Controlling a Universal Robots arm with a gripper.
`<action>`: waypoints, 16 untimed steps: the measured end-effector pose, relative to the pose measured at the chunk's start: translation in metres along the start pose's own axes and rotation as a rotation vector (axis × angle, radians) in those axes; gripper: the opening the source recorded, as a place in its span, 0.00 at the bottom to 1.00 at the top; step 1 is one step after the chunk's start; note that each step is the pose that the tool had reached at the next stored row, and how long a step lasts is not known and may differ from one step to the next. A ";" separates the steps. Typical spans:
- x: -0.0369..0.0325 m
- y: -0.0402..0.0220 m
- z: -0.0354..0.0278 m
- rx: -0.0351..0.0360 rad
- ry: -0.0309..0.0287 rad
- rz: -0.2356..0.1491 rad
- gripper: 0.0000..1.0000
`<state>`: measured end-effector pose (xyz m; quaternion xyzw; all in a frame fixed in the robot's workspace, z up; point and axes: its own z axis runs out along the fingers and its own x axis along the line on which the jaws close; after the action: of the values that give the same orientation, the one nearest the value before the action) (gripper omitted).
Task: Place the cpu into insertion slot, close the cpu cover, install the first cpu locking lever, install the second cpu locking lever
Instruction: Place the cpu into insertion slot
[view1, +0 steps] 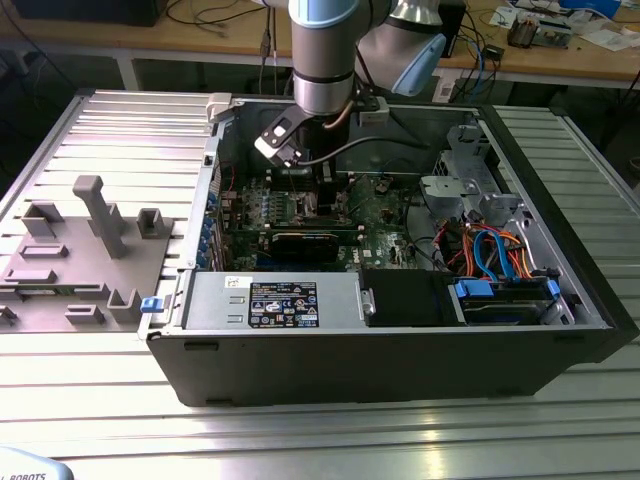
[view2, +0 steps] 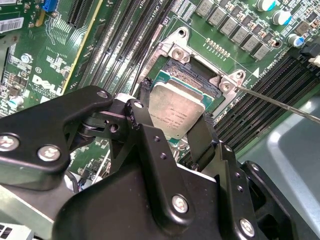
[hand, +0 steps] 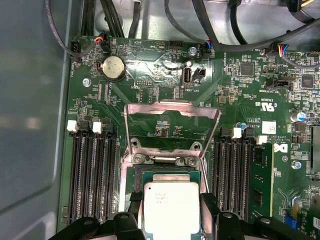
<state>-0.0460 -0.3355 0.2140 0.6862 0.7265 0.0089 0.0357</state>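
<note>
Black gripper (view2: 176, 106) grasps the silver-grey square cpu (view2: 172, 119), seemingly just above the black, metal-rimmed insertion slot (view2: 192, 75); thin silvery cpu cover (hand: 170, 108) stands open.

The cpu (hand: 171, 210) is dull metal, the cpu cover (hand: 170, 108) shinier metal.

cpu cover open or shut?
Open: in the first wrist view the cpu cover is swung back off the insertion slot, board visible through its window; the cpu is uncovered.

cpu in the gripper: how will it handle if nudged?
Probably stiff: the cpu has a flat metal top. Its thin edges in the gripper look slip-prone. Likely light, so it may tilt over the insertion slot.
</note>
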 end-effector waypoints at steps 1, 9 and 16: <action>0.0000 0.0000 0.0002 0.0000 0.0000 0.000 0.54; 0.0002 -0.0001 0.0015 0.0001 -0.0008 0.000 0.54; 0.0004 -0.0002 0.0030 0.0001 -0.0023 0.000 0.54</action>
<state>-0.0460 -0.3352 0.2110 0.6861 0.7265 0.0081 0.0365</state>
